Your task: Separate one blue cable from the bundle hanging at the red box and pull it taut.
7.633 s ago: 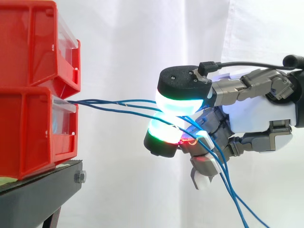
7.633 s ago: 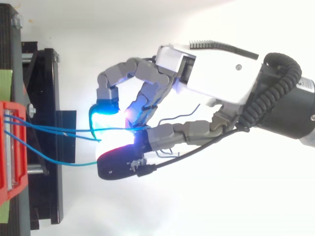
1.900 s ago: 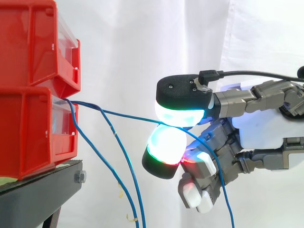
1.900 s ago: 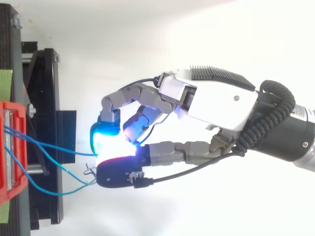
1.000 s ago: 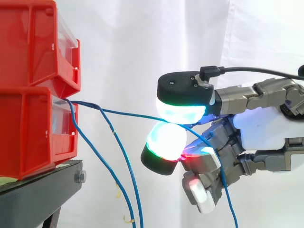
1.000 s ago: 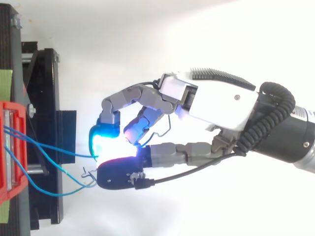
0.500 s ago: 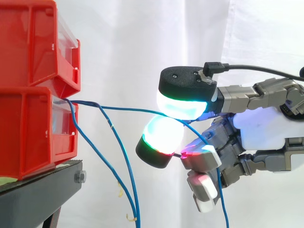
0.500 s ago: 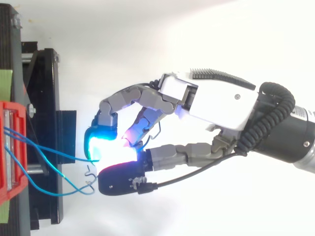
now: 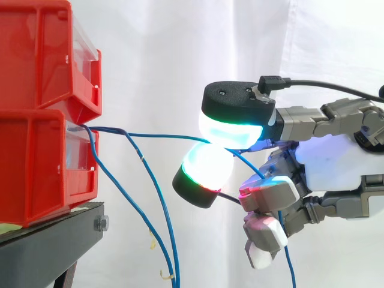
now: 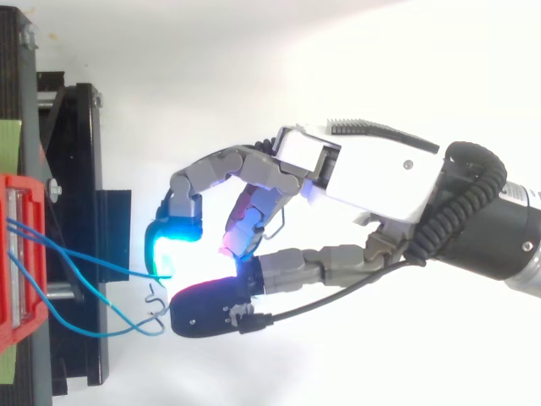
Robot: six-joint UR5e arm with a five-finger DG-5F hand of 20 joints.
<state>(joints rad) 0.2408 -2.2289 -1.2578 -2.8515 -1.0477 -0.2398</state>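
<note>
We see the hand (image 9: 336,157) reaching in from 3 o'clock, its glowing fingers (image 9: 231,129) curled and pinching one blue cable (image 9: 162,136) between two pads; that cable runs almost level from the lip of the lower red bin (image 9: 36,168) at 9 o'clock to the pinch, then drops behind the hand; two other blue cables (image 9: 157,195) hang loose from the same bin toward 6 o'clock, beside the black stand (image 9: 48,240).

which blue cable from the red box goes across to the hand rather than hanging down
The top blue cable: it runs nearly level from the red box into the hand, whose fingers pinch it, while the other two cables droop steeply downward.
</note>
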